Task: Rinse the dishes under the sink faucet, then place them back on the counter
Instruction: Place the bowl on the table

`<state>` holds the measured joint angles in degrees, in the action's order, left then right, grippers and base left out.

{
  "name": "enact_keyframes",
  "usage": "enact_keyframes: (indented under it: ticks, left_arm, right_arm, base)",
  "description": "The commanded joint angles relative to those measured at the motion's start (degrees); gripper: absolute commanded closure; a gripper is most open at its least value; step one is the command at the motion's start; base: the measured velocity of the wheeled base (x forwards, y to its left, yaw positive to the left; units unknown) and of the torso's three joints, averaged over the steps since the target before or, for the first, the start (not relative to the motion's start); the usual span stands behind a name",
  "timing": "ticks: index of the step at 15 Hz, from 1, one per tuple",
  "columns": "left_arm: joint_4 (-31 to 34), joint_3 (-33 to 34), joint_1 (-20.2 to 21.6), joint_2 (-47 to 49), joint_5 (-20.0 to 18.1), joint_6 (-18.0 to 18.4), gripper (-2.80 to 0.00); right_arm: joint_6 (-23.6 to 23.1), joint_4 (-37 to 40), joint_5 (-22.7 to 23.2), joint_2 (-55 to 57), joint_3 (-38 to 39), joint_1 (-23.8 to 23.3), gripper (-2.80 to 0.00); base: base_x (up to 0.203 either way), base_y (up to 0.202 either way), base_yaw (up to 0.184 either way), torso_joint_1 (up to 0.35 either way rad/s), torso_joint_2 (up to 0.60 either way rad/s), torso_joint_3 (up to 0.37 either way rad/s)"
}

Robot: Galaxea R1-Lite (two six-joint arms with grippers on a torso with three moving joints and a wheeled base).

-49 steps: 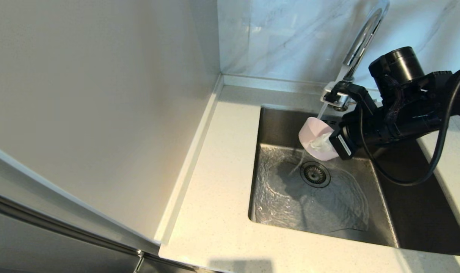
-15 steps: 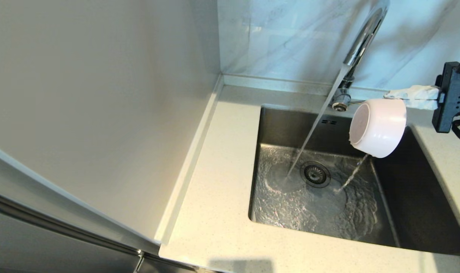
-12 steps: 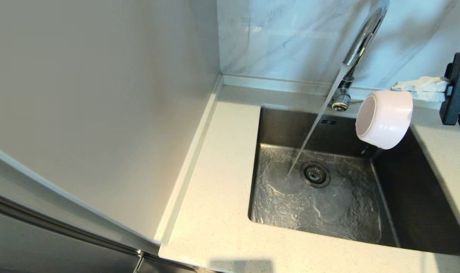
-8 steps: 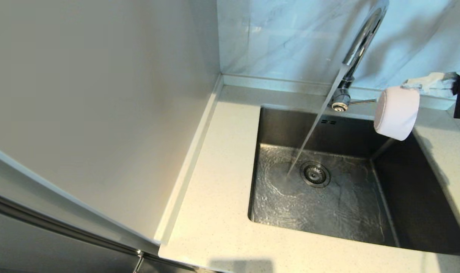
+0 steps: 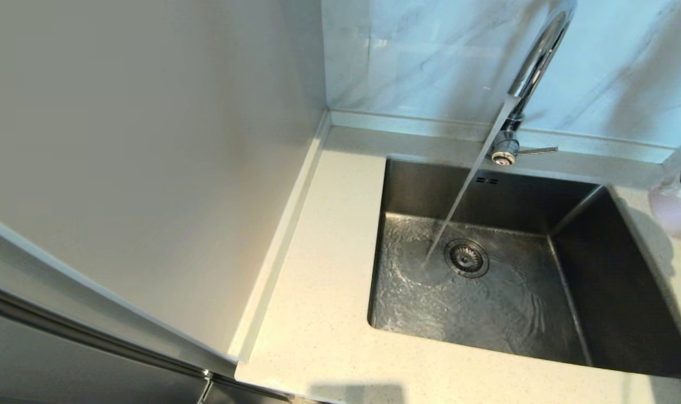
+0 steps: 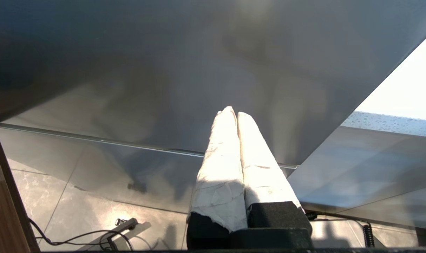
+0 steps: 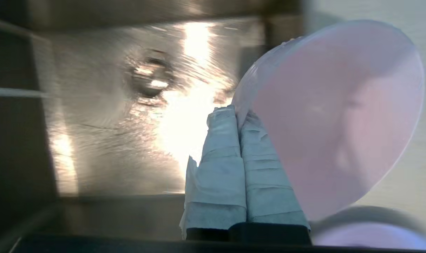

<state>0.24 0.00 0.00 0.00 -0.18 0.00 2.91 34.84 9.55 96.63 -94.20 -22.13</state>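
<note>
The right gripper (image 7: pixel 238 116), its two white-wrapped fingers (image 7: pixel 220 168) pressed together, is clamped on the rim of the pale pink round bowl (image 7: pixel 334 119). The bowl is tipped on its side, so its round face stands on edge beside the fingers; which face this is cannot be told through the blur. In the head view the bowl (image 5: pixel 677 207) shows only as a blurred pink shape at the right edge, over the cream-white speckled stone counter (image 5: pixel 318 336) just beyond the right wall of the square brushed stainless-steel sink (image 5: pixel 598 314). Beneath the gripper lies part of a lilac-pink round flat plate (image 7: pixel 367 239). The tall chrome gooseneck sink faucet (image 5: pixel 534 62) stands behind the basin, its thin side lever pointing to the robot's right. A slanting stream of water (image 5: pixel 458 202) lands beside the round metal drain strainer (image 5: pixel 466 258). The left gripper (image 6: pixel 235 114), fingers touching with nothing between them, hangs above the level of the counter near a dark cabinet front (image 6: pixel 163 70).
</note>
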Motion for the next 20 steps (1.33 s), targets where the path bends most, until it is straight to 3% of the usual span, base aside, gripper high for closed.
enact_keyframes:
  ticks: [1, 5, 8, 12, 20]
  left_arm:
    - [0.0, 0.0, 0.0, 0.0, 0.0, 0.0, 0.00]
    - [0.0, 0.0, 0.0, 0.0, 0.0, 0.0, 0.00]
    - [0.0, 0.0, 0.0, 0.0, 0.0, 0.0, 0.00]
    - [0.0, 0.0, 0.0, 0.0, 0.0, 0.0, 0.00]
    - [0.0, 0.0, 0.0, 0.0, 0.0, 0.0, 0.00]
  right_arm:
    - [-7.3, 0.2, -1.6, 1.3, 0.8, -2.8, 0.00]
    - [-15.5, 0.2, -2.7, 4.1, 1.6, -3.9, 0.00]
    - [-17.4, -1.0, -2.8, 7.0, 1.5, -3.9, 0.00]
    - [-19.6, -5.6, -7.0, 11.2, 1.9, -4.0, 0.00]
    - [-19.6, -8.6, -11.4, 13.7, 3.8, -4.3, 0.00]
  base:
    - [0.000, 0.000, 0.000, 0.000, 0.00, 0.000]
    - [0.000, 0.000, 0.000, 0.000, 0.00, 0.000]
    - [0.000, 0.000, 0.000, 0.000, 0.00, 0.000]
    - [0.000, 0.000, 0.000, 0.000, 0.00, 0.000]
    - [0.000, 0.000, 0.000, 0.000, 0.00, 0.000]
